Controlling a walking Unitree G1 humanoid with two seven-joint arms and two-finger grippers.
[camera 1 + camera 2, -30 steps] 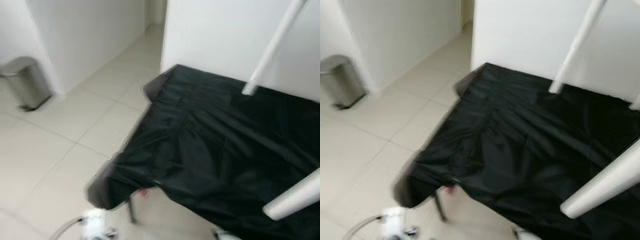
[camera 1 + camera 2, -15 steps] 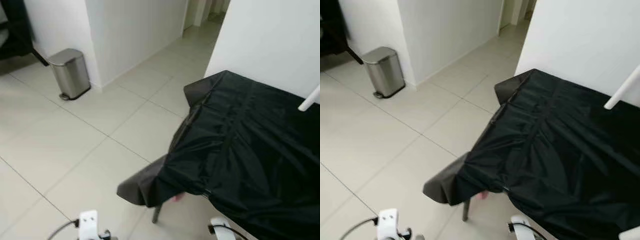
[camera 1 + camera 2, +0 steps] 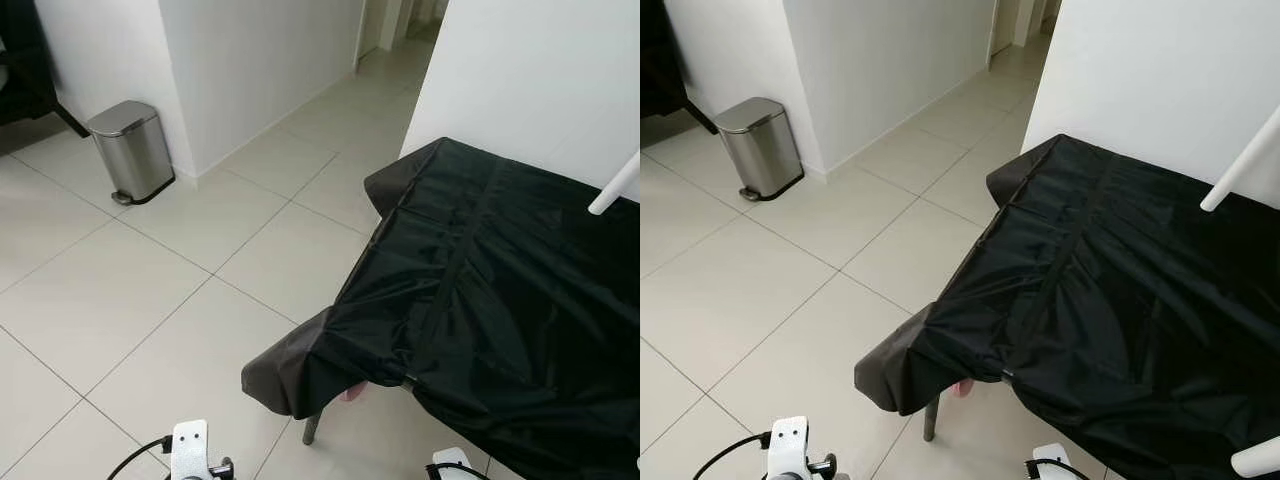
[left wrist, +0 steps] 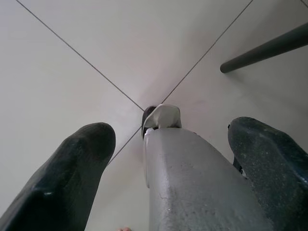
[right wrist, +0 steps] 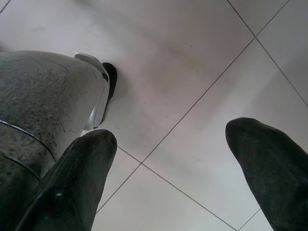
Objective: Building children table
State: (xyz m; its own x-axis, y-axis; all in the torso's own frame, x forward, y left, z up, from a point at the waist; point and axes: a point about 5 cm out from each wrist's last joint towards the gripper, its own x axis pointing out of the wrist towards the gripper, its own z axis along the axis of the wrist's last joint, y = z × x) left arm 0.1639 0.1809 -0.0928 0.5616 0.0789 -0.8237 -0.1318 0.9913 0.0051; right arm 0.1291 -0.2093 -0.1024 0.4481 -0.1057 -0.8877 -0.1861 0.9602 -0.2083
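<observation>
From left to right we see a steel pedal bin by the wall corner, our left end effector and right end effector both released above the tiled floor, and the black-covered worktop with white table legs over its far right edge.

Covered tabletop at 3 o'clock, against wall; bin at 10 o'clock on floor; white pole over tabletop.
</observation>
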